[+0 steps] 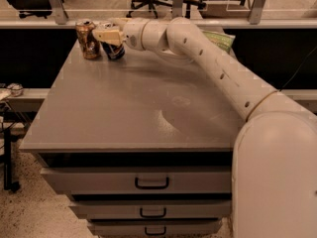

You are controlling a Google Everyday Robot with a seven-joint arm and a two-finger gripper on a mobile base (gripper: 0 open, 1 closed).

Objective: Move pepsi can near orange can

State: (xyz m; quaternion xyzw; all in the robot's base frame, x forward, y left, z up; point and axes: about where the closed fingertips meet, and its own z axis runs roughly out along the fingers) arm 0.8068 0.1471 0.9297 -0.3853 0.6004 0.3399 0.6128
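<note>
The orange can, coppery with a silver top, stands upright at the far left corner of the grey table. The pepsi can, dark blue, is right beside it on its right, almost touching. My gripper reaches in from the right and is open around the upper part of the pepsi can, hiding its top. The can's base is at or just above the tabletop.
A green snack bag lies at the far right edge of the table, behind my arm. Drawers with handles sit under the tabletop. Office chairs stand beyond the far railing.
</note>
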